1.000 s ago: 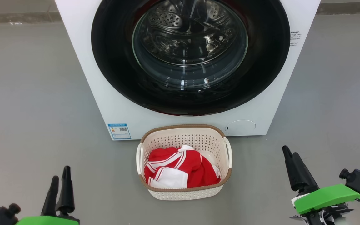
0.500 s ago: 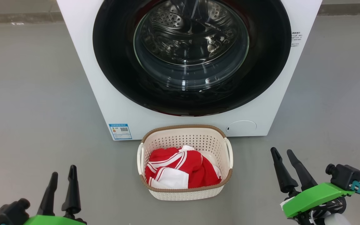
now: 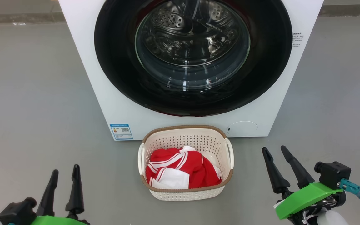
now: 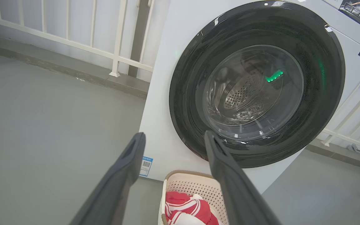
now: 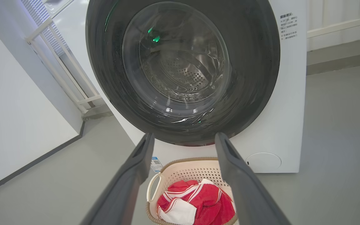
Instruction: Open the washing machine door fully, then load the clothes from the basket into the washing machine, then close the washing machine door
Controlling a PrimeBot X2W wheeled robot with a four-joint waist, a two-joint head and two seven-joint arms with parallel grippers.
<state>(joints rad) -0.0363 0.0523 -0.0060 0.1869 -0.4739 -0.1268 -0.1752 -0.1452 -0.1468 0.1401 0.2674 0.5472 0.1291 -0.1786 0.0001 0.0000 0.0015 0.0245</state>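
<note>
The white washing machine stands ahead, its round glossy black door shut against the front, steel drum visible through the glass. On the floor just before it sits the cream basket holding the red-and-white clothes. My left gripper hovers open at the lower left, well left of the basket. My right gripper stands open at the lower right, a short way right of the basket. The wrist views show the door, the basket and the clothes between spread fingers.
Grey floor surrounds the machine. A white railing on a kerb runs behind it, and a white wall stands to one side. A blue label and a round cap sit low on the machine's front.
My right gripper has shifted left toward the basket and turned so both fingers show apart. My left gripper has turned in place. The camera has drifted a little.
</note>
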